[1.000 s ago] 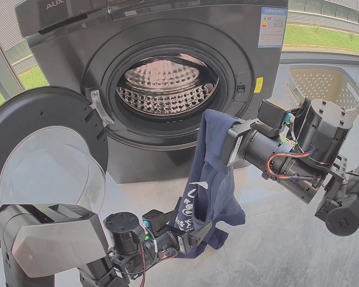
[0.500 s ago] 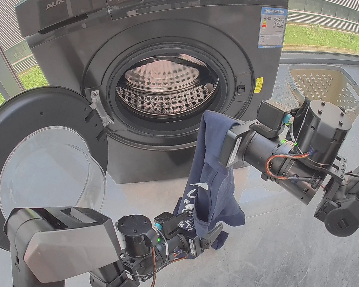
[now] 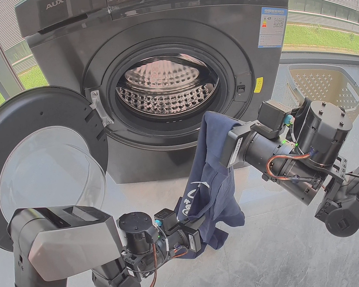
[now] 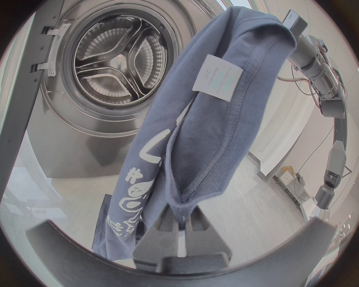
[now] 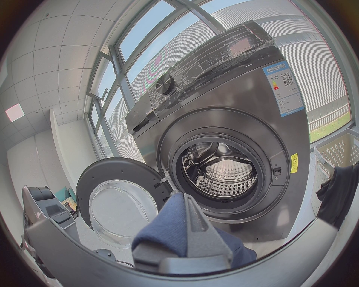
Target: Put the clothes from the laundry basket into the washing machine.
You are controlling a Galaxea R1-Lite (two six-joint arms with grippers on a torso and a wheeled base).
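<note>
A navy T-shirt (image 3: 210, 177) with white print hangs in front of the washing machine's open drum (image 3: 167, 89). My right gripper (image 3: 219, 131) is shut on its top fold, just below the drum's lip; cloth drapes over one finger (image 5: 196, 220). Lower down, my left gripper (image 3: 201, 225) is shut on the shirt's neckline, its two pads (image 4: 168, 228) pinching a fold of the collar (image 4: 183, 209). The laundry basket (image 3: 329, 83) stands on the floor to the right of the machine, with a dark garment (image 5: 338, 194) hanging over its rim.
The machine's round door (image 3: 33, 144) is swung wide open to the left, above my left arm. Pale tiled floor (image 3: 264, 263) lies open in front of the machine. Windows run behind and to both sides.
My left arm moved right toward the hanging shirt, and its gripper, open before, has shut on the collar. The right arm has held still with the shirt.
</note>
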